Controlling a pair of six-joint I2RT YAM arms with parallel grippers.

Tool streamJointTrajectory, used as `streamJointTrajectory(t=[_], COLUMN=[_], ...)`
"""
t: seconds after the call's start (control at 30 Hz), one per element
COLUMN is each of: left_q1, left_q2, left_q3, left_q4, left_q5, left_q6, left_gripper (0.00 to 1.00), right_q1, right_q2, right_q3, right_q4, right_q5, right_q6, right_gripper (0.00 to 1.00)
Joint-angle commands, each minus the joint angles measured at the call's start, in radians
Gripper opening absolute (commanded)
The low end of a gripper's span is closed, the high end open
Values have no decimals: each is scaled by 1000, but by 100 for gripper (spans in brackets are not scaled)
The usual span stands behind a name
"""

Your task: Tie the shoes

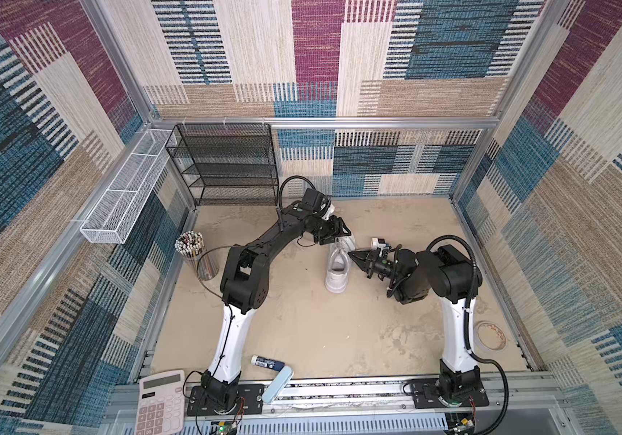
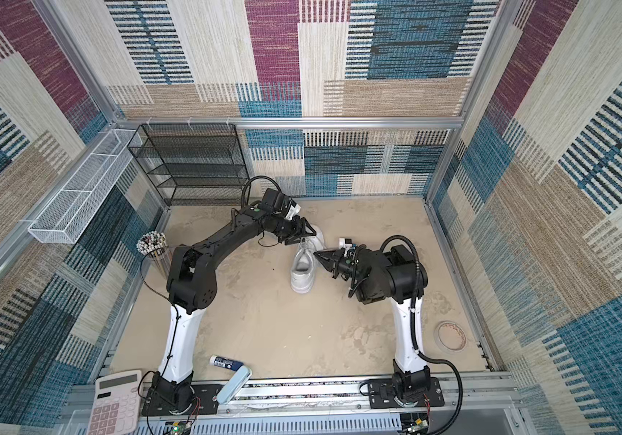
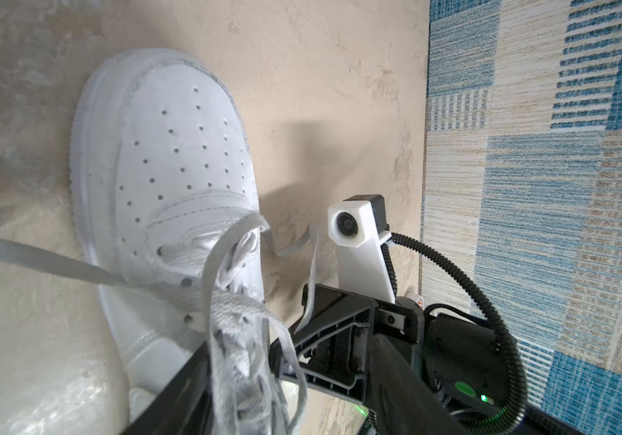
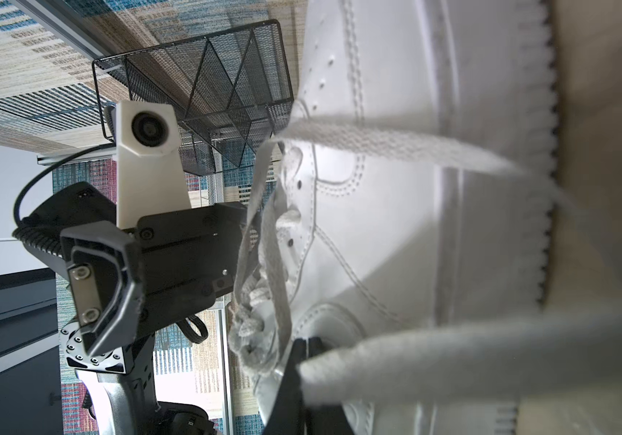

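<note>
Bottom of a top view, nearest: calculator, not in play.

Sneaker sits mid-frame on the table, upright on its sole. Heel points to the bottom edge, toe to the top.

Right gripper: jaws pressed together, tip at the sneaker's right side by the eyelets. In the right wrist view a strand of the laces comes out from between its fingers. So it's pinching lace, drawn sideways off the shoe.

Left gripper, just past it toward the top of frame, over the tongue. Jaws are spread, wide enough to take the lace bundle. Loose loops drape across one finger; nothing clamped that I can see.

My read: mid-knot, no finished bow, laces slack and tangled over the tongue. Next, the left has to close on one free strand or loop and pull opposite the right to cinch. Risk: it catches two strands at once.

Wire rack at upper left, well apart from the sneaker.
</note>
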Motion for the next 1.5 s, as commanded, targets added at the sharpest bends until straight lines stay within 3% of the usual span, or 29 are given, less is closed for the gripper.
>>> streamJointTrajectory(t=[0.0,0.23,0.7,1.47], left_q1=[14,44,18,-15], left_q2=[-30,-55,-84,-118], left_q3=[41,117,142,67], left_q4=[-100,-239,-243,-243], left_q5=[-101,-198,-153,-140], left_q6=[72,152,141,143], left_gripper=[64,64,55,49], right_q1=[-6,-35,-55,-30], right_q2=[-2,2,63,116], right_q3=[5,16,97,200], right_q4=[93,141,160,249], right_q5=[28,60,95,39], right_q6=[3,19,61,179], right_gripper=[0,0,0,0])
